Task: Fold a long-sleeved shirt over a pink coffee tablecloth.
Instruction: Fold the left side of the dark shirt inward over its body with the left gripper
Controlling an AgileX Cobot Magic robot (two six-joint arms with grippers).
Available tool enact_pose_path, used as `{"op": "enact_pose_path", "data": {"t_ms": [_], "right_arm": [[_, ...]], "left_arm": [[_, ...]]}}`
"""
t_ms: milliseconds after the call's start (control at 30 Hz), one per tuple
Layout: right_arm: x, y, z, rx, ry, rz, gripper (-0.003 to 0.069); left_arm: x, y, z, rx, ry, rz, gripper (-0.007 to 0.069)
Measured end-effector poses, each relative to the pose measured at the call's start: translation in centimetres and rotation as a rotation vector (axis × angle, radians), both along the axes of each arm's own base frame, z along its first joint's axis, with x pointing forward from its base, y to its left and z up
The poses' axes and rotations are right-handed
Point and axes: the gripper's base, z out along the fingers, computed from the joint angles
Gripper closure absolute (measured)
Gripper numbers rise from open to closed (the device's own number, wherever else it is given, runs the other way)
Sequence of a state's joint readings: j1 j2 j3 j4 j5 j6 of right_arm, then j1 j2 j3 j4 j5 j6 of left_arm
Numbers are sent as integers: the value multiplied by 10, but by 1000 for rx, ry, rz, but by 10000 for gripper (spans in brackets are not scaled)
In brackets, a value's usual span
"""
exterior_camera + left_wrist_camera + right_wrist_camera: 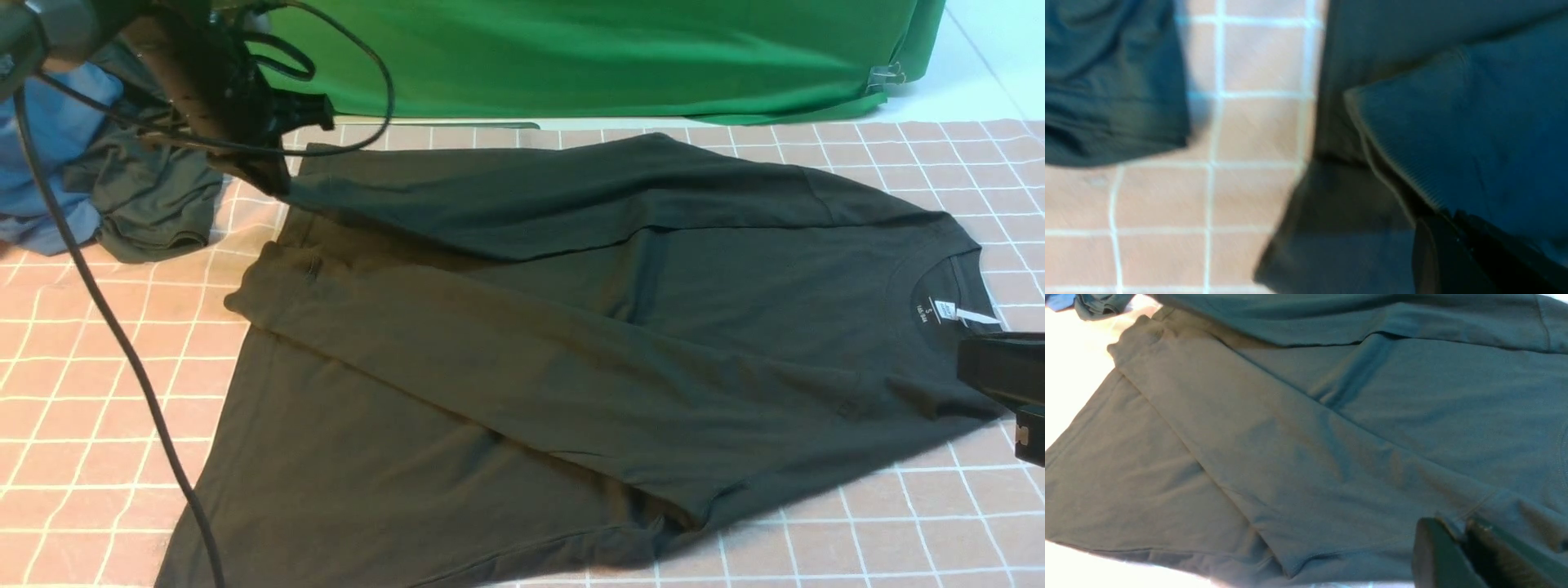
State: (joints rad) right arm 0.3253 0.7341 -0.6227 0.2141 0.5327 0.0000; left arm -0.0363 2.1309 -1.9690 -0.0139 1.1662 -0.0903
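Backdrop: green cloth [612, 57] hung behind the table. The pink coffee tablecloth [82, 367] covers the work surface.

- The long-sleeved shirt [571, 327] lies flat on the pink cloth. Its neck label [943, 309] is just beside the right gripper [1466, 526], and the hem runs off toward the left gripper [276, 178].
- Left gripper: jaws clamped on the cuff of the far sleeve [531, 196]. The cuff is lifted clear of the cloth, and the sleeve runs taut from the jaws back to the shoulder.
- Right gripper: by the near shoulder seam. The fingers are close together with a thin dark gap. Cannot tell whether it grips the fabric, only rests there or is clear of it.
- Near sleeve [531, 359]: already laid slantwise across the body, its cuff lying below the left gripper.
- A smaller dark garment [147, 204] on blue fabric [57, 122] is bunched just beyond the left gripper, apart from the shirt.

Step, as I judge it: sleeve folding, with the second sleeve being carried over the body.

Next move calls for lowering the cuff onto the torso near the first cuff and letting go without dragging it. Whether the shoulder is pinned meanwhile, I cannot tell. After that, a fold of hem toward collar.
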Motion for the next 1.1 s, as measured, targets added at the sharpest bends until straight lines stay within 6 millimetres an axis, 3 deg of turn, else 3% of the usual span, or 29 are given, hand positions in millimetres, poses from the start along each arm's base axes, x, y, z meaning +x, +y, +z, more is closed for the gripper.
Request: {"op": "enact_pose_path", "data": {"t_ms": [300, 467, 800, 1100], "right_arm": [[0, 0, -3, -4, 11, 1, 515], [-3, -1, -21, -22, 64, 1, 515], [-3, -1, -28, -23, 66, -4, 515], [-2, -1, -27, -20, 57, -6, 515]], "left_arm": [[-15, -9, 10, 21, 36, 0, 599], [-34, -6, 17, 44, 55, 5, 599], [-76, -7, -10, 24, 185, 21, 599], [-104, -7, -19, 10, 208, 31, 599]]}}
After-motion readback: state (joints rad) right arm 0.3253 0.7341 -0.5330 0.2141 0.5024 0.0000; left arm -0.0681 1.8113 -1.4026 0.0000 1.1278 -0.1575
